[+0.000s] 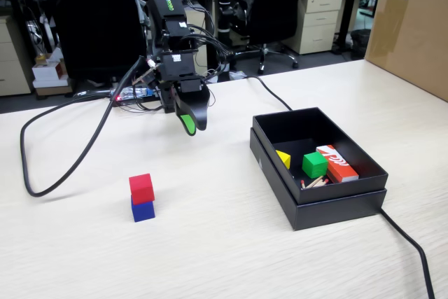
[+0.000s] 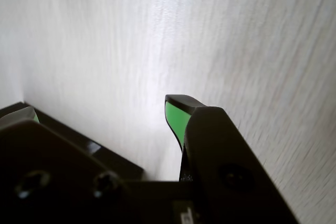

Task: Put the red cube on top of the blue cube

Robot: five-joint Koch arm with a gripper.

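So the red cube point(image 1: 141, 188) is sitting right on top of the blue cube point(image 1: 143, 209) in the fixed view, a little two-block stack on the pale wood table point(image 1: 224, 257), around 7 o'clock from the middle of the picture. The red one looks turned slightly against the blue one underneath, not perfectly lined up. The gripper point(image 1: 190, 124) is up at about 1 o'clock from the stack, well apart from it and hanging clear above the tabletop with nothing in it. The arm rises from its base at the far edge of the table, folds forward and points the jaws down and toward the camera, green pad facing out. In the wrist view the gripper point(image 2: 100, 109) shows a wide gap between the two green-lined tips with bare table and part of the black box's edge seen through it, so the jaws are spread. Off at 3 o'clock from the stack there's a black box point(image 1: 316, 201) holding a green cube point(image 1: 314, 164), a yellow piece point(image 1: 283, 159) and an orange-red box point(image 1: 337, 162). A black cable point(image 1: 63, 176) loops over the table at 10 o'clock from the stack.
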